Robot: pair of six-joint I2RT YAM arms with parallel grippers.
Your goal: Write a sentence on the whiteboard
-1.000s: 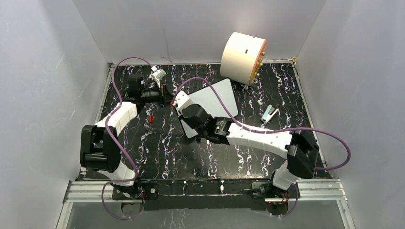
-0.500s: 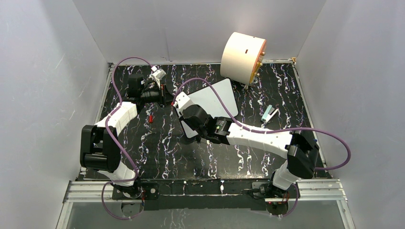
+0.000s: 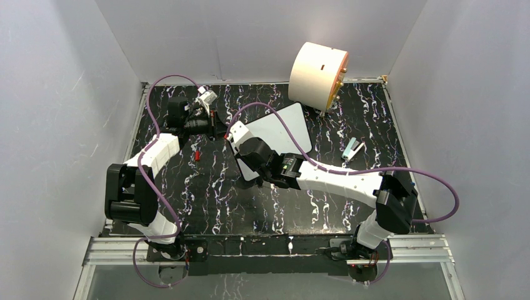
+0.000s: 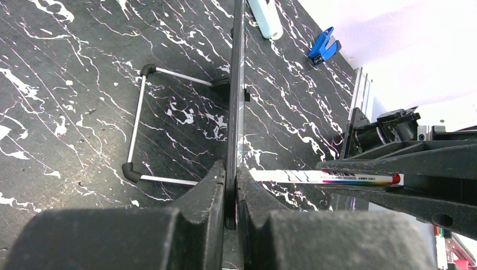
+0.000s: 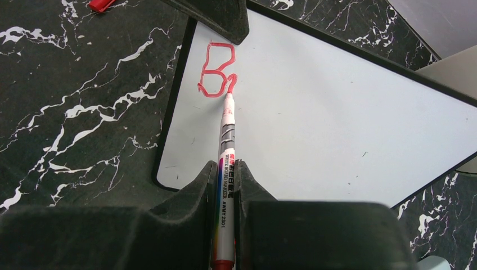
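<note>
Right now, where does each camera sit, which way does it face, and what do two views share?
Top external: above and behind the bases, looking down on the table; left arm and right arm show.
Left wrist: looks along the left gripper, clamped on the whiteboard edge.
Right wrist: looks down the right gripper at the marker, tip beside a red B.
Shared: both wrist views show the marker.

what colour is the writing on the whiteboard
Red writing, clearest in the right wrist view.

Ahead of my right gripper (image 5: 226,169) I have the marker (image 5: 228,140) tip on the whiteboard (image 5: 337,101), left gripper (image 4: 231,171) at its far corner, cylinder (image 3: 317,75) beyond
</note>
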